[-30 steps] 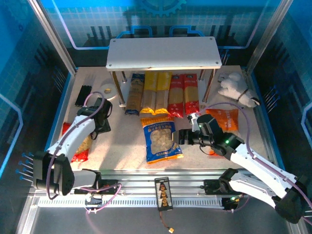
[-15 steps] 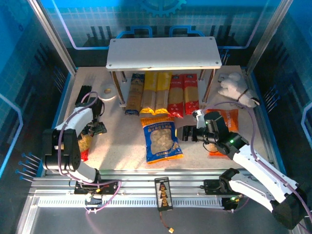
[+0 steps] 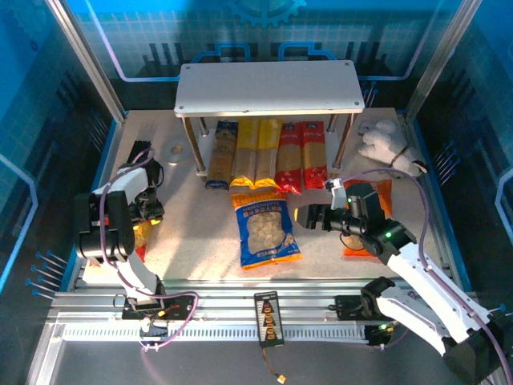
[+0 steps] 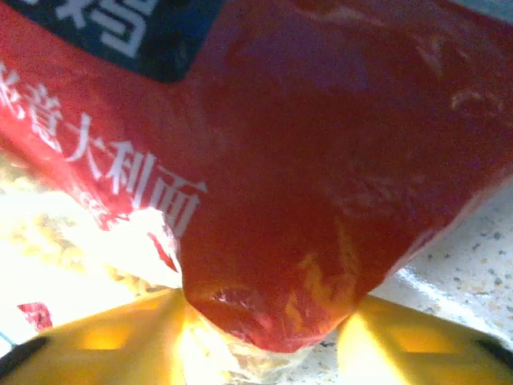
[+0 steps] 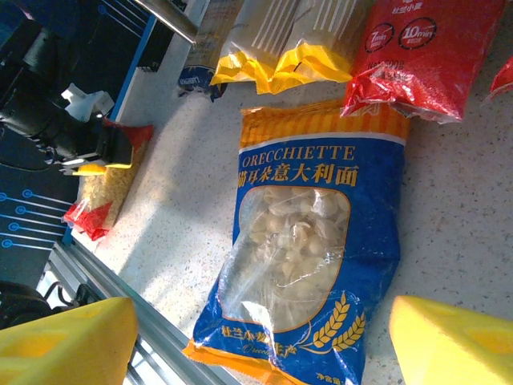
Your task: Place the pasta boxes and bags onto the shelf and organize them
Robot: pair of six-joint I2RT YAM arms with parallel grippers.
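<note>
Red bag (image 4: 304, 184) corner seemingly pinched, left gripper (image 4: 264, 341).

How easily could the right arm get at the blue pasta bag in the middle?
Probably quite easily. The right gripper hovers just beside the blue bag with its jaws spread wide and facing it. The bag lies flat, with nothing on top of it or between the two.

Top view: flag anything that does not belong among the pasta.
A white plush toy lies right of the shelf and a black stick bundle left of it; neither is pasta. The blue bag lies askew on the table. The left gripper pinches a corner of the red bag.
</note>
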